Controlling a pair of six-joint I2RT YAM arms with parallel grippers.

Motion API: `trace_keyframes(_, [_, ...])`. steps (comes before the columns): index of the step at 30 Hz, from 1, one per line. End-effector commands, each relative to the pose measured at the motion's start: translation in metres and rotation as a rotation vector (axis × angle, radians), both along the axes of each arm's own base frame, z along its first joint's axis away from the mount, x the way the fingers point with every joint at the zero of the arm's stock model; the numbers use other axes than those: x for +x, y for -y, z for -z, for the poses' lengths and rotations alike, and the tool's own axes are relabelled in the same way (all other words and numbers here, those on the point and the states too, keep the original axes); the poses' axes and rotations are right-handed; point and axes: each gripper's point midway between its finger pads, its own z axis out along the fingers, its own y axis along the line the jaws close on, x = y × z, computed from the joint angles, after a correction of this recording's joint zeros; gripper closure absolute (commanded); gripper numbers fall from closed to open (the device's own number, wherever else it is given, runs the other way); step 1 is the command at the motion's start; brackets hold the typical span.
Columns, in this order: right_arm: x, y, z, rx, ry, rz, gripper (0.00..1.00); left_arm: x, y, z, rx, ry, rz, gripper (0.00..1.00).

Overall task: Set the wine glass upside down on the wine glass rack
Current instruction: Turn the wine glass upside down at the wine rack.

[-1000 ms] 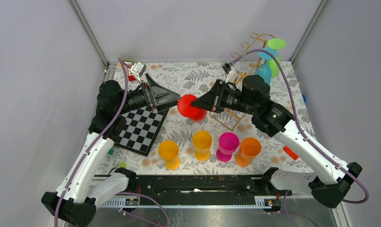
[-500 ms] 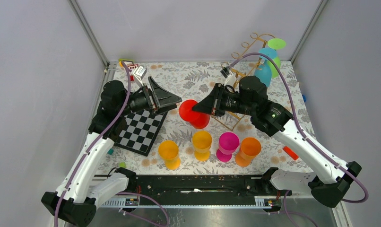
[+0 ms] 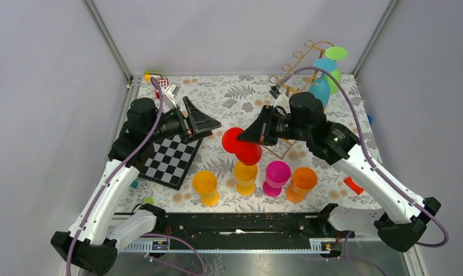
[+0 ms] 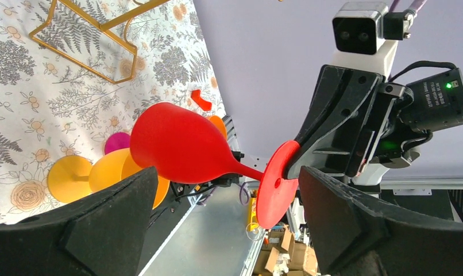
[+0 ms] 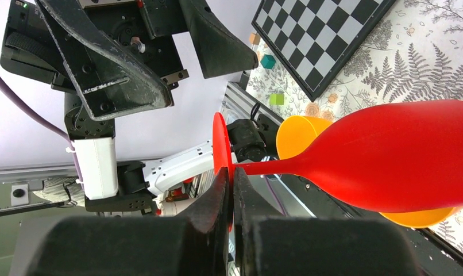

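Observation:
The red wine glass (image 3: 247,152) hangs in the air over the mat, tilted, bowl toward the near side. My right gripper (image 3: 240,140) is shut on the edge of its round foot (image 5: 220,144); the bowl (image 5: 401,155) sticks out to the near side of the right gripper (image 5: 232,178). My left gripper (image 3: 209,127) stands open to the left, apart from the glass. In the left wrist view the glass (image 4: 177,144) lies across the gap of the left gripper (image 4: 226,190), untouched. The gold wine glass rack (image 3: 301,57) stands at the back right, behind the right arm.
A blue glass (image 3: 320,87) and a green glass (image 3: 334,76) hang on the rack. Several cups stand in a near row: yellow-orange (image 3: 205,187), yellow (image 3: 245,172), magenta (image 3: 277,174), orange (image 3: 303,181). A chessboard (image 3: 172,156) lies under the left arm. A red block (image 3: 352,185) lies right.
The left gripper, open, has sunk a little beside the glass. The right gripper has turned the glass, and its bowl has swung down toward the near cups.

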Motion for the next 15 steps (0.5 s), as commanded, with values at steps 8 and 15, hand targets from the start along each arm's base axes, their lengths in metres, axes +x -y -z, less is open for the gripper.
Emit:
trace_keyframes(8, [0.004, 0.053, -0.009, -0.124, 0.093, 0.2, 1.0, 0.008, 0.0, -0.011, 0.007, 0.065, -0.008, 0.01])
trace_keyframes(15, [0.011, 0.086, -0.025, -0.131, 0.196, 0.309, 1.0, 0.009, 0.001, -0.011, 0.009, 0.07, -0.002, 0.01])
